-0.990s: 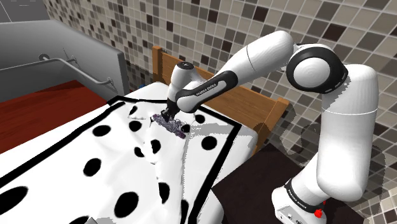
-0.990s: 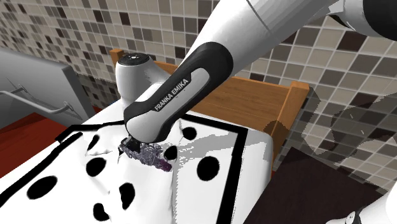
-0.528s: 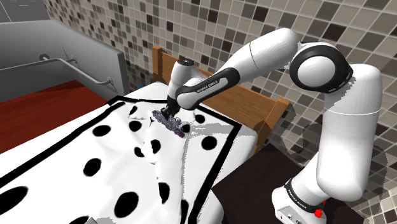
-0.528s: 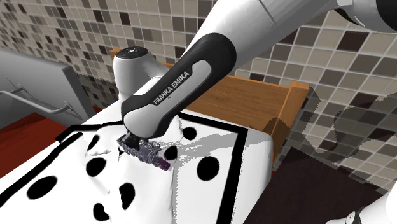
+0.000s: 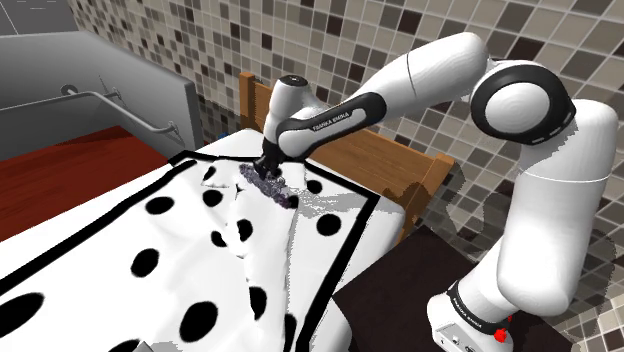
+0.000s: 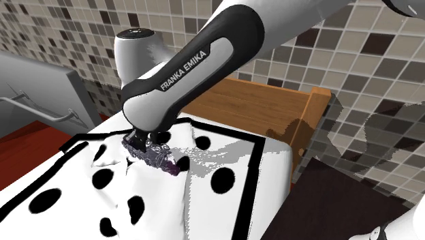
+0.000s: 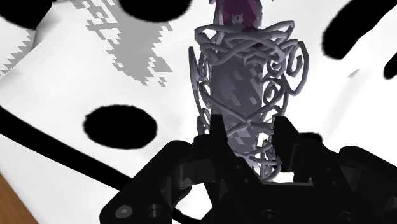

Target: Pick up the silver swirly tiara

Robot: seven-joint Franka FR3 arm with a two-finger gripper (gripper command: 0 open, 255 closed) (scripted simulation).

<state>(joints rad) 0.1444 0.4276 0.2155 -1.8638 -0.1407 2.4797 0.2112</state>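
Tiara (image 7: 247, 95) lifting is judged the step in hand. Over the white, black-spotted bed (image 5: 90, 235), at about ten o'clock from the stand (image 5: 390, 290) in the shoulder view, it is clamped between the black jaws, close to the cover. A straight, steady raise is called for next. Silver-grey swirled wirework with purple tips is seen.

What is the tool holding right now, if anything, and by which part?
The tool clasps the silver swirly tiara between its fingers, by the end of the swirly band nearest the hand.
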